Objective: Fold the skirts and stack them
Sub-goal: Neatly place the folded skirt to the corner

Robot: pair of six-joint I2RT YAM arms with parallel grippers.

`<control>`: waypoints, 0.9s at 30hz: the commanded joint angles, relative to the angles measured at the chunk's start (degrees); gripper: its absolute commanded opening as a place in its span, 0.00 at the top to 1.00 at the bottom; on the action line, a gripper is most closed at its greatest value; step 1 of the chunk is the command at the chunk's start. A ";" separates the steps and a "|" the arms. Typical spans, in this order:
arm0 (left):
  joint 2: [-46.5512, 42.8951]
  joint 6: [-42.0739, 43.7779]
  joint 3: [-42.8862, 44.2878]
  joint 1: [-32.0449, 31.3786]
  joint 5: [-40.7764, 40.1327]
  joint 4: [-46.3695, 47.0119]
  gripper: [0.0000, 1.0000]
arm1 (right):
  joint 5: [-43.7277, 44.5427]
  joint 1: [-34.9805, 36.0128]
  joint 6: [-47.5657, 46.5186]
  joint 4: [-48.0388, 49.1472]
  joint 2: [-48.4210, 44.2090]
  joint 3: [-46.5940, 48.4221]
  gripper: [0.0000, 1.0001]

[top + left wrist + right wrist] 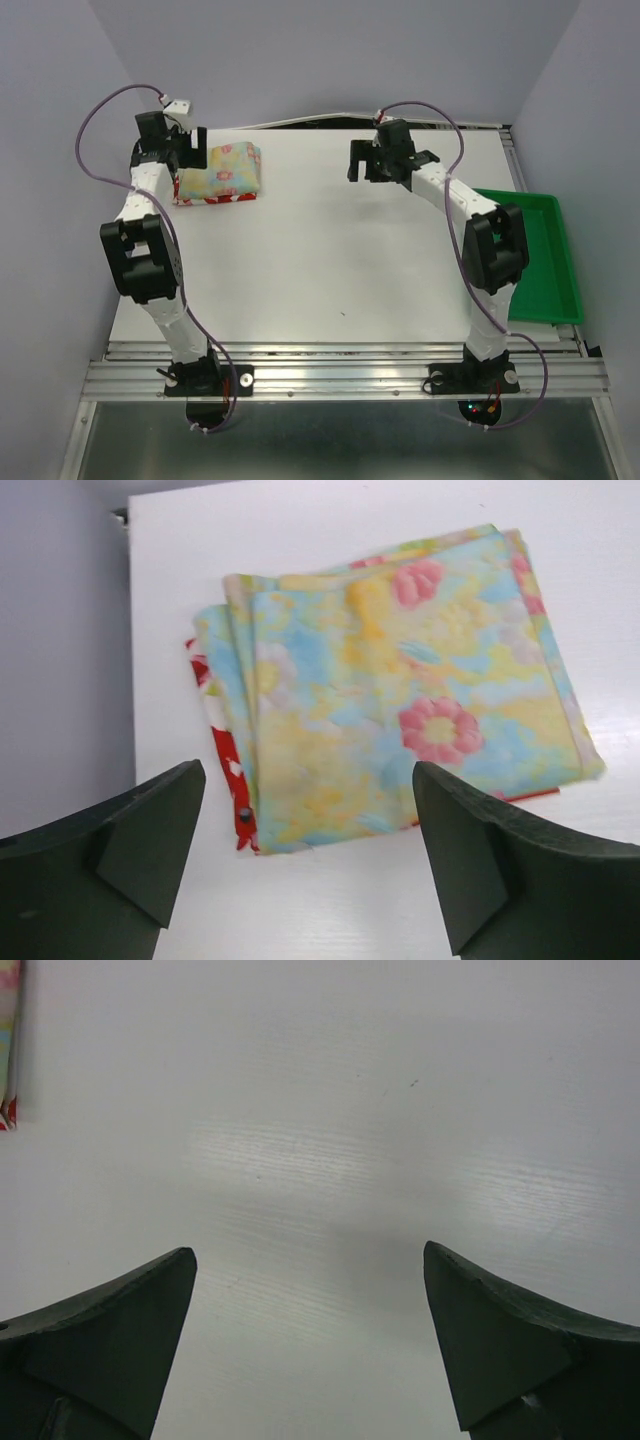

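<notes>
**Both skirts folded and stacked at the far left of the worktop**

Nearest to us, the two arm bases sit bolted to the metal rail (340,378) along the front edge of the white worktop (340,250). On the right side, partly behind the right arm, we see a green tray (550,260) lying along the worktop's right edge, well apart from the cloth.

Farther back, the right end effector (308,1252) hangs over bare worktop near the far middle. Its fingers are spread wide and hold nothing. In its wrist view only white surface lies between them, with a thin strip of the cloth stack at the top left corner.

The left end effector (308,775) is at the far left, just beside the stack. It too is spread wide and empty. From its wrist camera the two dark fingers (130,830) frame the near edge of the cloth without touching it.

Beyond those fingers lie the two skirts, folded and stacked one on the other near the far left corner. The pale yellow skirt (400,700), printed with pink, blue and green flowers, lies on top as a rough rectangle with several folded layers showing along its left edge. The red skirt with a white pattern lies underneath, and we see only a narrow band of it along the left and near edges. A purple cable (95,125) loops above the left arm by the wall.
</notes>
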 commanded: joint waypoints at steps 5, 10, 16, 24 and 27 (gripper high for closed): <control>-13.59 8.48 -12.59 -8.38 5.58 -4.50 0.01 | -14.68 -4.06 -7.84 0.84 -10.22 -10.68 0.00; -21.32 7.88 -20.08 -18.21 3.20 -3.81 0.01 | -18.20 -5.64 -10.92 2.34 -18.57 -26.23 0.00; -26.16 4.36 -27.11 -21.66 5.03 -3.19 0.01 | -20.84 -5.64 -11.54 6.89 -32.80 -45.19 0.00; -32.58 2.95 -37.92 -21.93 3.63 2.07 0.01 | -20.49 -5.64 -13.21 9.45 -43.80 -54.73 0.00; -33.81 1.90 -39.33 -22.10 3.10 2.78 0.01 | -22.16 -5.64 -13.48 9.81 -44.42 -54.91 0.00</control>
